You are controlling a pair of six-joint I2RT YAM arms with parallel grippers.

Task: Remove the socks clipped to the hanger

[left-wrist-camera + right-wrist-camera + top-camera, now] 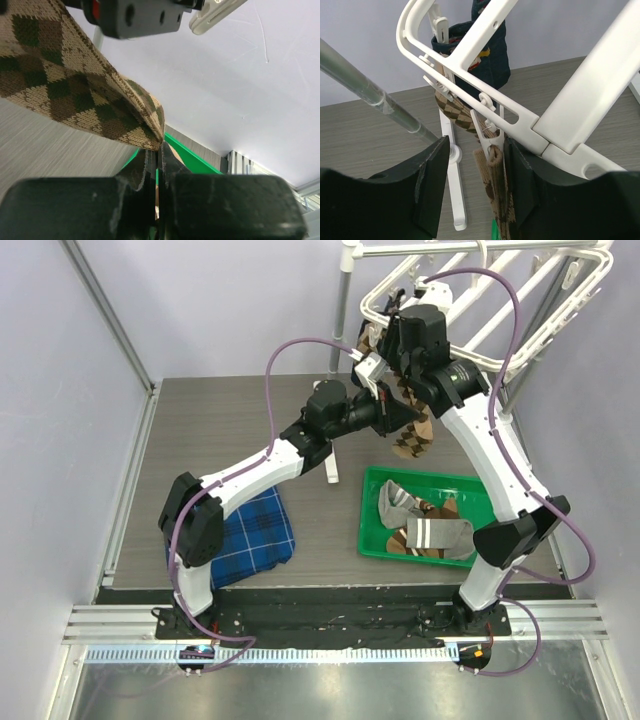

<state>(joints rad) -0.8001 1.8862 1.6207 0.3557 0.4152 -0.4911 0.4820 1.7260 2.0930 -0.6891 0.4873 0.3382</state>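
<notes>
A brown argyle sock (413,436) hangs from the white hanger (560,300) above the green tray. My left gripper (390,415) is shut on the lower edge of this sock (75,95), pinching it at the fingertips (159,146). My right gripper (476,170) is open at the hanger's frame (520,117), its jaws on either side of the white clip (487,136) that holds the sock's cuff (496,175). In the top view the right gripper (388,345) sits just under the frame. A second argyle sock (454,109) and a navy sock (492,55) hang clipped behind.
A green tray (380,540) at the right front holds grey banded and brown socks (430,530). A folded blue plaid cloth (250,530) lies at the left front. The metal pole stand (342,330) rises behind, and its white foot (456,185) lies on the table.
</notes>
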